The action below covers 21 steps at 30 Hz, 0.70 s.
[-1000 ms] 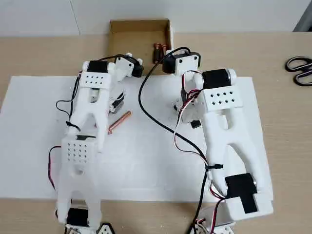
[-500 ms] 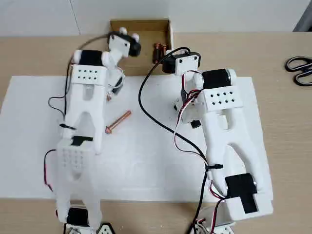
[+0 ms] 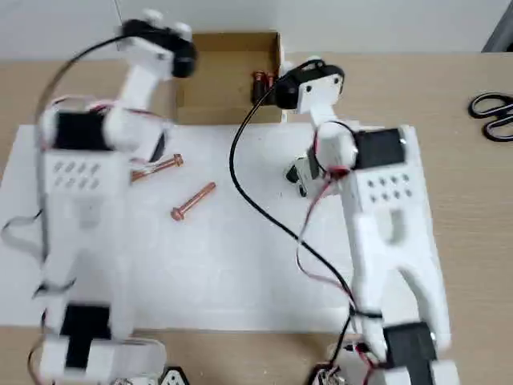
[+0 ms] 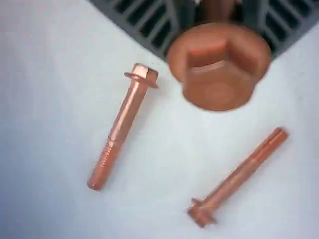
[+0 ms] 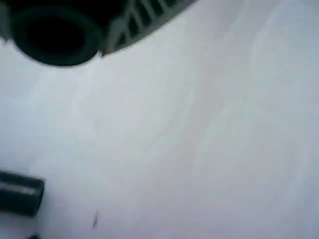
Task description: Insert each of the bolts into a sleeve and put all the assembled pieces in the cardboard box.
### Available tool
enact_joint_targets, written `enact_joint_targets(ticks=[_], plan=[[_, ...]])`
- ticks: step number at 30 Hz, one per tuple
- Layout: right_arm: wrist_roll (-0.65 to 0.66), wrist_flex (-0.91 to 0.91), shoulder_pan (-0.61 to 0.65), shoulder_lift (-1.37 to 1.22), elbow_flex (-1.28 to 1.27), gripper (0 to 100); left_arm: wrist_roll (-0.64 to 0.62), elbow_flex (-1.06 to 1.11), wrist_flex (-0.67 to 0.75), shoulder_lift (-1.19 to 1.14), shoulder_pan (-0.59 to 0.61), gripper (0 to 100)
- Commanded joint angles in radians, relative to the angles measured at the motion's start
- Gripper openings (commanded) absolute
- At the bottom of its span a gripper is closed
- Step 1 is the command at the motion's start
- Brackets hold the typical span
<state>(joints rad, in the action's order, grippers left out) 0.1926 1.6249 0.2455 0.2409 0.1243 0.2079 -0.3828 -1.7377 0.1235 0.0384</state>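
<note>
Left wrist view: left gripper (image 4: 219, 11) pinches copper hex-flange bolt (image 4: 219, 69) — right gripper (image 5: 75, 20) clamps black tubular sleeve (image 5: 54, 36).

Two bolts (image 3: 192, 200) on sheet (image 3: 240, 273), before box (image 3: 228, 37)

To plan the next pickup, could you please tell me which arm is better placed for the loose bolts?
Likely left: both loose bolts lie on its side of the paper, though the left pincer holds a bolt. The right pincer holds a sleeve.
</note>
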Motion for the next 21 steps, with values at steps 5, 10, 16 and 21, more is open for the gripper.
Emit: enact_joint_targets(ticks=[5,10,16,21], plan=[[0.006,0.027,-0.001,0.306,0.043,0.3,-0.114,0.183,-0.006,0.404,0.109,1],[0.005,0.025,0.004,0.447,-0.049,0.3,-0.118,0.326,0.069,0.537,0.114,1],[-0.172,-0.168,0.012,0.639,-0.278,0.4,-0.118,0.469,0.135,0.647,0.107,1],[-0.215,-0.348,0.094,0.826,-0.559,0.4,-0.115,0.527,0.028,0.718,0.034,1]])
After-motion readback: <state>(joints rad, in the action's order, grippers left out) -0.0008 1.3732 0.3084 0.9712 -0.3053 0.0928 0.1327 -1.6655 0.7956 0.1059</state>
